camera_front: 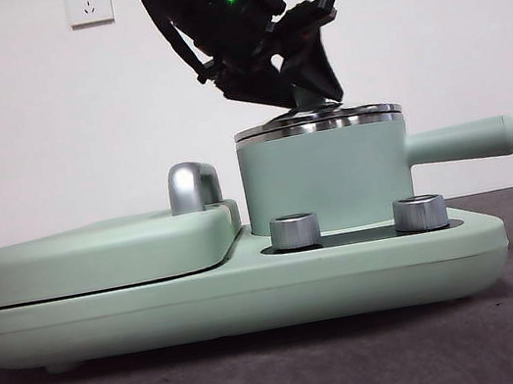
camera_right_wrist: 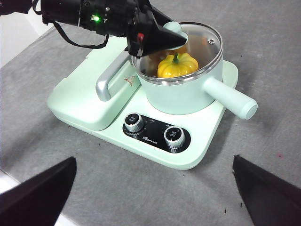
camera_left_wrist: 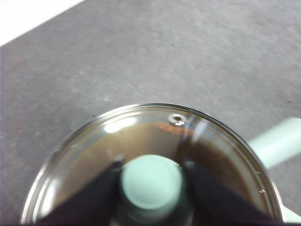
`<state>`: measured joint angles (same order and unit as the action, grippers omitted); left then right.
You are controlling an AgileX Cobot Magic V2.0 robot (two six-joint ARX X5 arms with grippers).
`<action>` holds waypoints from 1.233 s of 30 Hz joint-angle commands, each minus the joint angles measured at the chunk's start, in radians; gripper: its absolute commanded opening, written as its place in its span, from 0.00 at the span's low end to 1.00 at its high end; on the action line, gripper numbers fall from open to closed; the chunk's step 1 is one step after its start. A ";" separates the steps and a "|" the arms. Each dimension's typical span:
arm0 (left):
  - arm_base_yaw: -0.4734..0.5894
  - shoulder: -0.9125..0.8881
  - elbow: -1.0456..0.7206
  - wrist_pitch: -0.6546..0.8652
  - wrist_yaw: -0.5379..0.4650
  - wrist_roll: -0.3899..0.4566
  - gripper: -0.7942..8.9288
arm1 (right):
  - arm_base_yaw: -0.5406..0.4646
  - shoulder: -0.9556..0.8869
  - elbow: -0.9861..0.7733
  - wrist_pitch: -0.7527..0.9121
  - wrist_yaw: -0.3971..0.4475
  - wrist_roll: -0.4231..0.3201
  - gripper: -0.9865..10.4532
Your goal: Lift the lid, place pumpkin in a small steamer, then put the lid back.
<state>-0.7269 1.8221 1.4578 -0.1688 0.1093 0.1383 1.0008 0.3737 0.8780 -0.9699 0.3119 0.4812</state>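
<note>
The lid [camera_front: 319,122] rests level on the small steamer [camera_front: 324,180], a mint-green pot with a straight side handle [camera_front: 461,142]. My left gripper [camera_front: 304,94] comes down from above and is opening around the lid's mint-green knob [camera_left_wrist: 151,181], one jaw to each side. Through the glass of the lid [camera_right_wrist: 207,40] the yellow-orange pumpkin [camera_right_wrist: 177,65] shows inside the small steamer [camera_right_wrist: 188,94]. My right gripper [camera_right_wrist: 154,159] stands open and holds nothing, back from the appliance on its knob side.
The steamer stands on a wide mint-green base appliance [camera_front: 253,282] with two steel knobs [camera_front: 295,230] [camera_front: 419,213]. A flat griddle cover [camera_front: 89,256] with a steel handle [camera_front: 191,186] lies beside the pot. Grey tabletop [camera_left_wrist: 141,56] surrounds it.
</note>
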 commanded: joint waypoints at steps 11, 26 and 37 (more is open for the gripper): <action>-0.008 -0.090 0.105 -0.233 0.001 -0.027 0.63 | 0.011 0.001 0.008 0.003 0.003 0.016 0.56; -0.007 -0.481 0.097 -0.811 0.003 -0.140 0.63 | 0.011 0.001 0.008 -0.004 -0.044 0.005 0.56; -0.007 -0.945 -0.248 -0.775 0.003 -0.256 0.63 | 0.011 0.001 0.008 -0.003 -0.088 0.001 0.56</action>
<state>-0.7269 0.9131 1.2316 -0.9649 0.1104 -0.0727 1.0008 0.3737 0.8780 -0.9802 0.2276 0.4866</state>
